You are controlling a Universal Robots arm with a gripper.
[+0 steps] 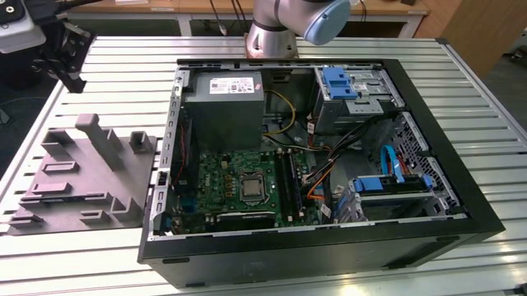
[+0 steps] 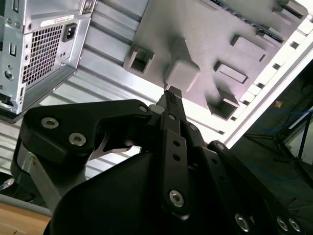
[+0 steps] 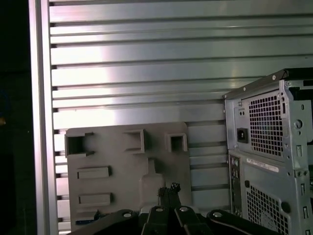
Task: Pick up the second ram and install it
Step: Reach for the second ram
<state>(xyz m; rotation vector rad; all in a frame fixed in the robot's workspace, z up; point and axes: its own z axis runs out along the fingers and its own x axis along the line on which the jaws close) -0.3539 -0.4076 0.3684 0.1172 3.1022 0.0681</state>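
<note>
- Your gripper, black and angular, hangs at the exterior view's far left, by the edge of the ribbed metal table. In both wrist views its slim fingertips are pressed together, with nothing visible between them.
- Next comes the matte grey tray, moulded with square pockets, flat raised pads and one tall post.
- What looks like the ram shows in the first wrist view as a thin dark blue sliver at the tray's edge. The gripper's links hide most of it.
- Rightward sits the open black case, with a boxy grey power supply and a green motherboard inside.
</note>
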